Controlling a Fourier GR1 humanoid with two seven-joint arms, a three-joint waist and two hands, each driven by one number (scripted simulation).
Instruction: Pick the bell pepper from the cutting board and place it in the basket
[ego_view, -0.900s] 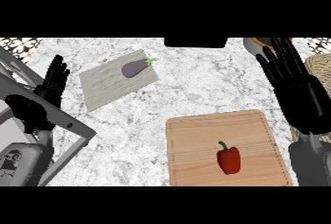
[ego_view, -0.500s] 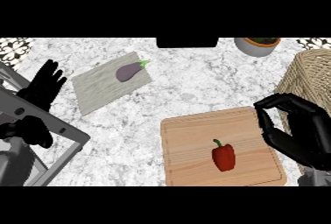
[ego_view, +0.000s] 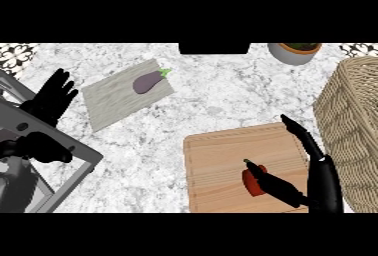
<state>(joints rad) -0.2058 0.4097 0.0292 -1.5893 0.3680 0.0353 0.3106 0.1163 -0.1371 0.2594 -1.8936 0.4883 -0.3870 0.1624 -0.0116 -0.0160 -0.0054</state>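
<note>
The red bell pepper (ego_view: 253, 185) lies on the wooden cutting board (ego_view: 221, 160) at the lower middle. My right hand (ego_view: 321, 182) comes in from the lower right over the board. Its thumb (ego_view: 275, 184) lies across the pepper's right side, while its fingers (ego_view: 301, 135) stretch straight up along the board's right edge, so the hand is open. The wicker basket (ego_view: 354, 135) stands right of the board, at the view's right edge. At the left edge my left hand (ego_view: 52, 97) rests open, fingers up.
A purple eggplant (ego_view: 148, 82) lies on a grey mat (ego_view: 118, 100) at the upper left. A grey pot (ego_view: 295, 51) stands at the back right, a dark object (ego_view: 214, 47) at the back middle. A metal frame (ego_view: 52, 150) fills the left side.
My right hand has dropped from beside the board's right edge down to the pepper, and its thumb now touches it. The basket shows more at the right. The left hand stays.
</note>
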